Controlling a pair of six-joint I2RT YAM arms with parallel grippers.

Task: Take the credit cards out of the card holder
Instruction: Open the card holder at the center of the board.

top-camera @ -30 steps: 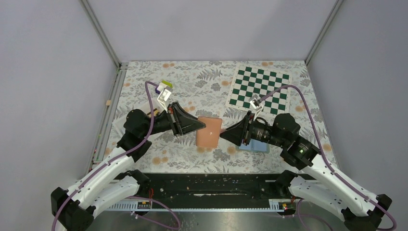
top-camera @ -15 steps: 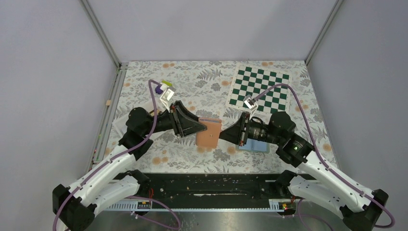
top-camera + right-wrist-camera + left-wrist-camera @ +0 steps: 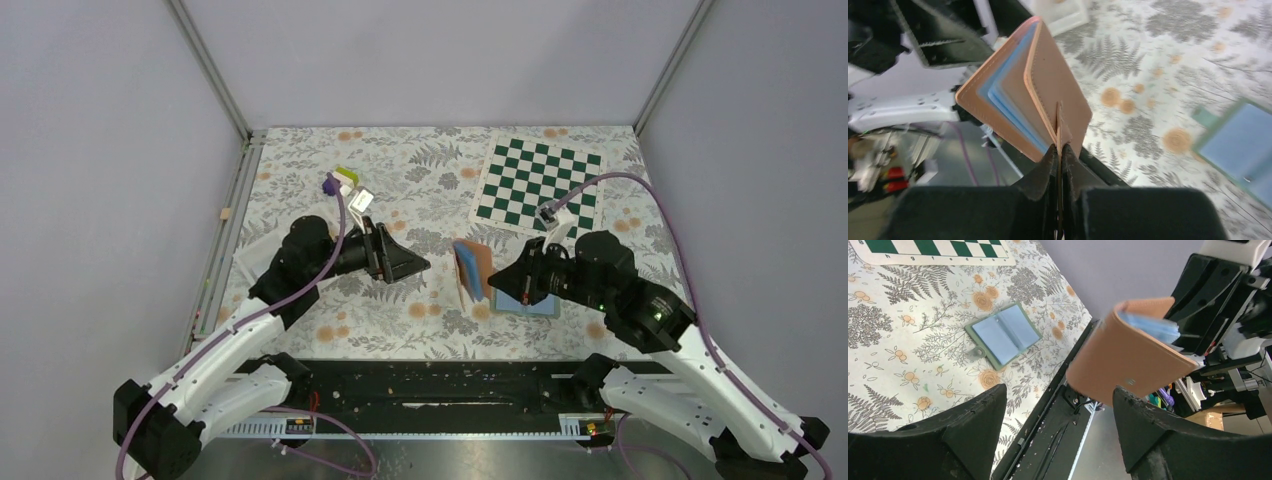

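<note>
1. Off comes the left gripper (image 3: 418, 265)! A second ago it was holding the tan card holder (image 3: 470, 268); now it has let go and stands apart from it.
2. Its jaws are spread wide. In the left wrist view the two black fingers (image 3: 973, 430) stick out with nothing gripped between them, and the holder floats beyond their tips.
3. Over to the right gripper (image 3: 1059, 150), which has clamped up since that earlier frame. Its fingertips are pressed together on the thin tan tab (image 3: 1058, 125) that sticks out from the holder's cover.
4. That pinch on the tab is the only hold on the holder now.
5. With that grip the holder has travelled right and turned. Earlier its flat face showed to the overhead camera; now it shows edge-on, lifted off the table. It hangs between the two grippers, closer to the right one.
6. It hangs partly open, with blue pages (image 3: 1008, 95) fanning out between the tan covers. The credit cards cannot be made out among those pages.
7. Down on the floral tablecloth (image 3: 400, 180), just below the right gripper, a green holder (image 3: 527, 303) lies open flat. The checkerboard (image 3: 540, 185) sits beyond it.
</note>
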